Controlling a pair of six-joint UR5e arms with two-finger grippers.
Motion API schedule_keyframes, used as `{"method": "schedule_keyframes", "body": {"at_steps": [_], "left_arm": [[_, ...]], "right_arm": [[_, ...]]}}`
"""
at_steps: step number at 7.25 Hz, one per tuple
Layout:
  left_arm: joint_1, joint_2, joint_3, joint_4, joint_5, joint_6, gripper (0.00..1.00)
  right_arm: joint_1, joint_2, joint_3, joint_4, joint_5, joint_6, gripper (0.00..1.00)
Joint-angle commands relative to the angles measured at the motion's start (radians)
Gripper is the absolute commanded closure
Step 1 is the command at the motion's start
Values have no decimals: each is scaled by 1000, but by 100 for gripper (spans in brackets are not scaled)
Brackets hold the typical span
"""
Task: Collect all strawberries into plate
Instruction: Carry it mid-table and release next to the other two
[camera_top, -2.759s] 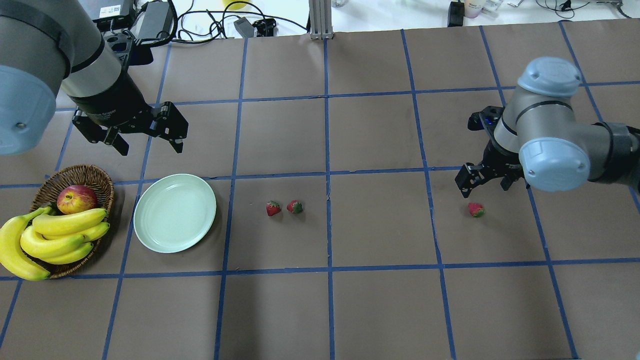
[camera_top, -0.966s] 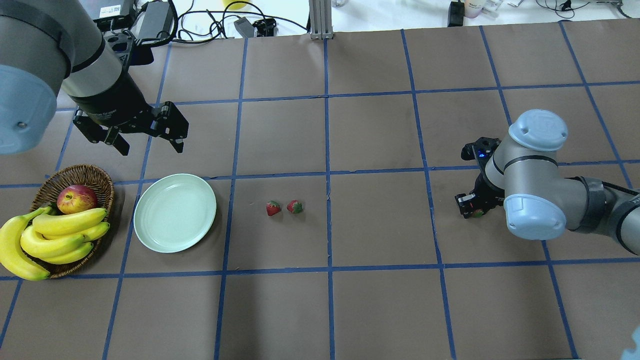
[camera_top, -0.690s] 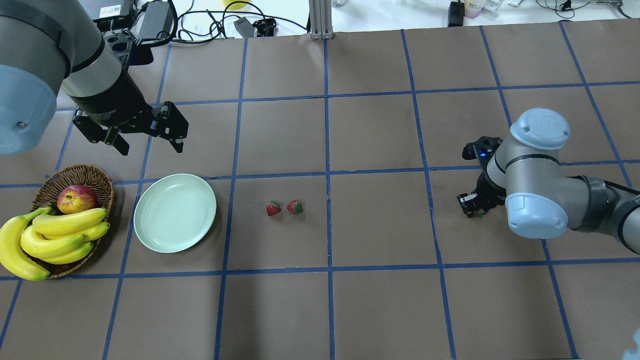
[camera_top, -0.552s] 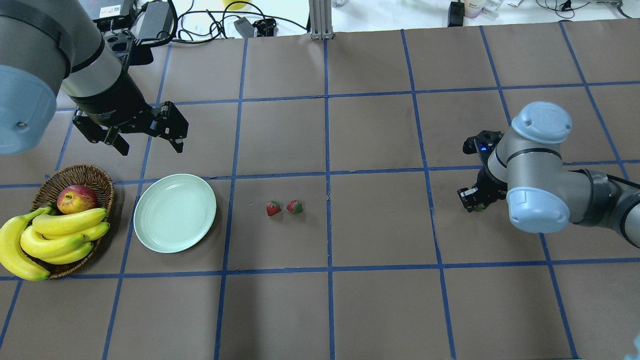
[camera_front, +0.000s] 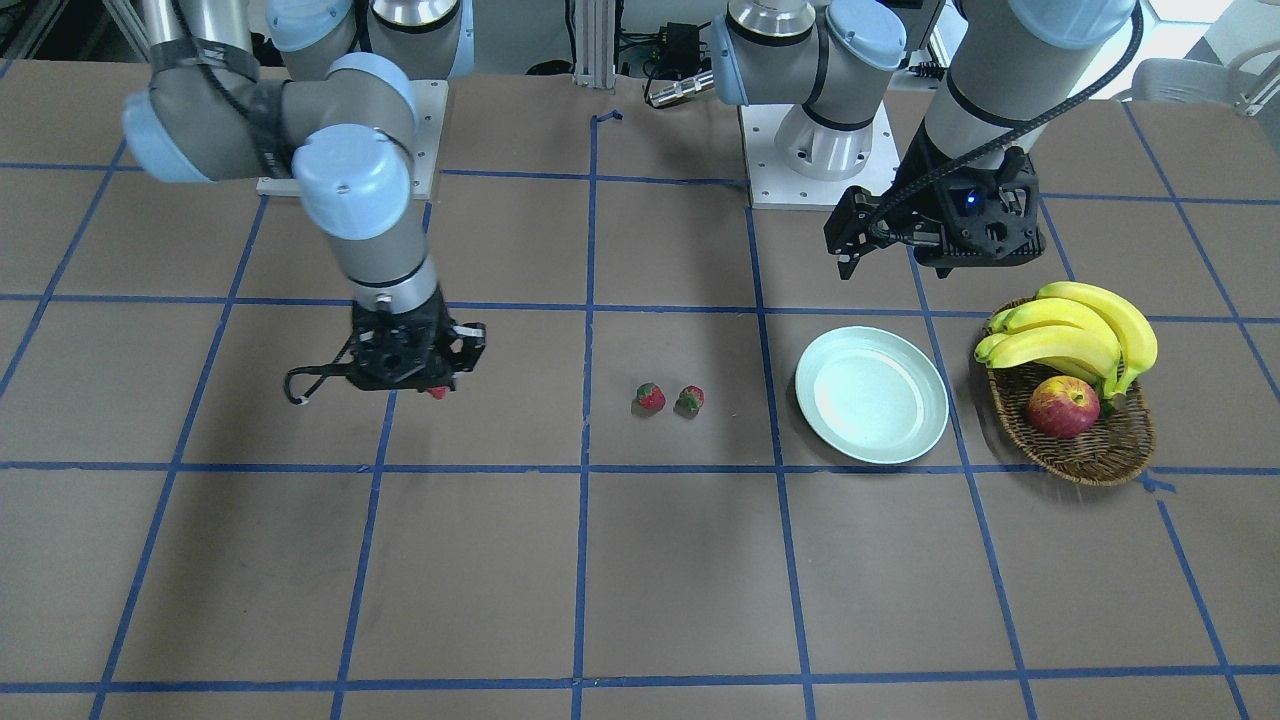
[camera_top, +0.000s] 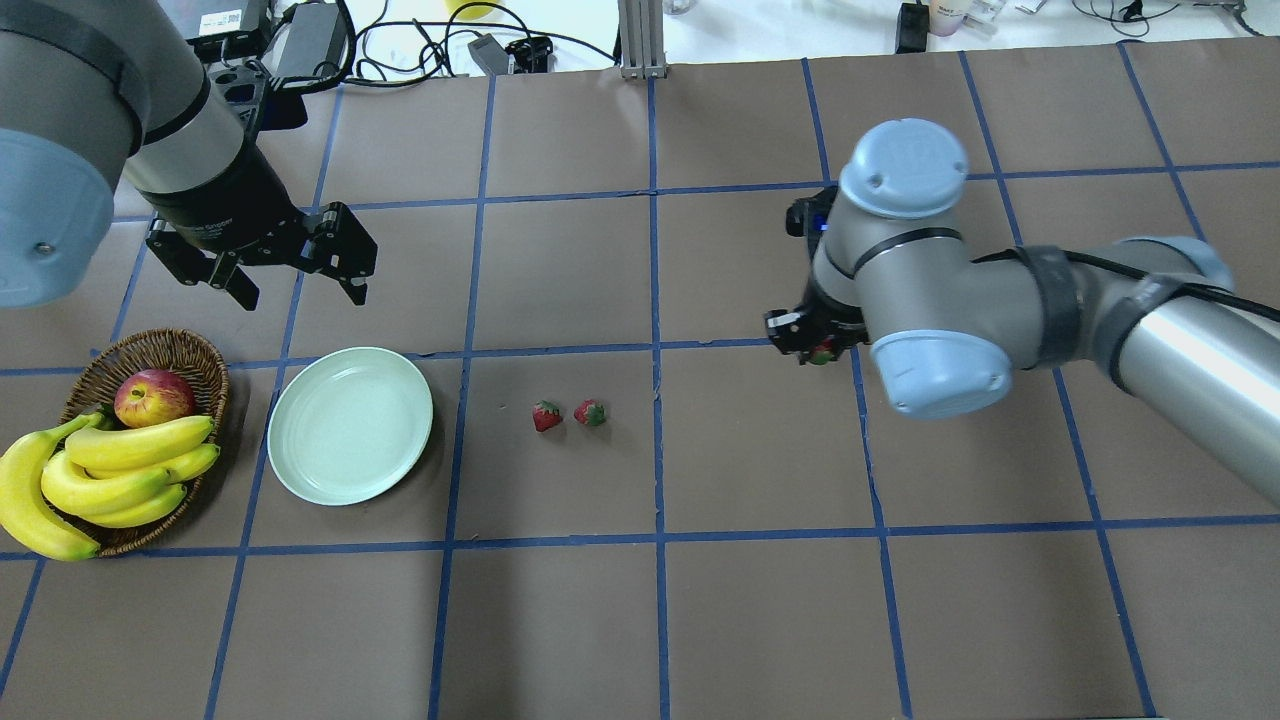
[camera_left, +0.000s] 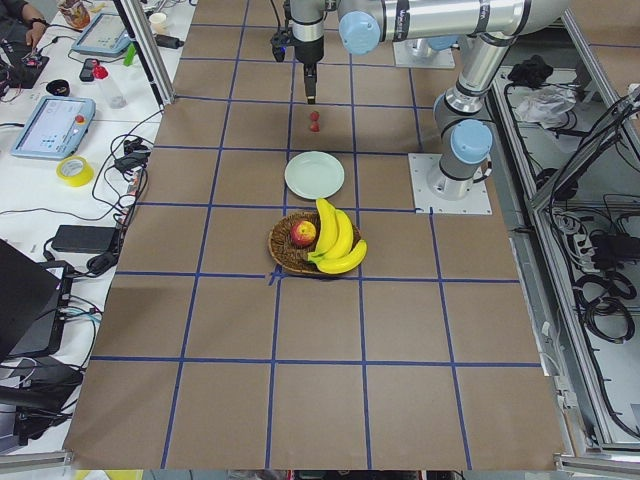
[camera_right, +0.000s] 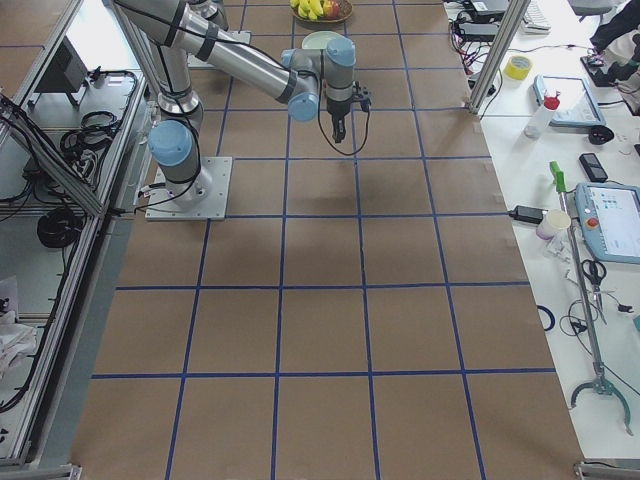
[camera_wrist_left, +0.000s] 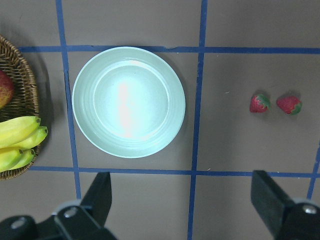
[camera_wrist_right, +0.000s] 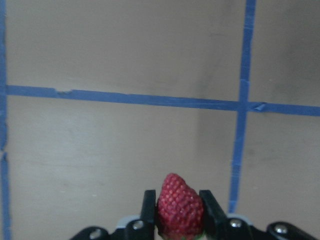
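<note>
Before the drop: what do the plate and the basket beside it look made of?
Plate: pale mint green, smooth, glossy, a bright glare streak across its middle; glazed ceramic or hard plastic, the look leaves it open. Basket: brown woven wicker, matte, strands showing along the rim.

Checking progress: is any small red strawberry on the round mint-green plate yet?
No, the mint-green plate holds nothing; two red strawberries lie on the table beside it.

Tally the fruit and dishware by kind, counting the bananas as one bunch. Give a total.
Strawberries: 3 (two loose, one in the right gripper)
Apple: 1
Banana bunch: 1
Plate: 1
Basket: 1
Total: 7
</note>
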Motion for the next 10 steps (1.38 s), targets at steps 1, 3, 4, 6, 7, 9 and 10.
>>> {"method": "schedule_keyframes", "body": {"at_steps": [1,3,4,6,7,9,10], "left_arm": [[1,0,0,1,1,0,0],[1,0,0,1,1,-2,0],[-1,0,0,1,1,-2,0],[-1,0,0,1,1,3,0],[-1,0,0,1,1,3,0],[-1,0,-2,-4,7,4,0],[-1,-2,-2,-9,-4,3,0]], "right_arm": [[287,127,-46,-88,-14,318,95],[361,207,-44,-197,5,427,94],[363,211,-35,-202,35,463,94],[363,221,-30,-206,37,465,65],[363,221,-30,-206,32,506,15],[353,194,-50,-203,37,534,0],[333,147,-62,-196,38,523,0]]}}
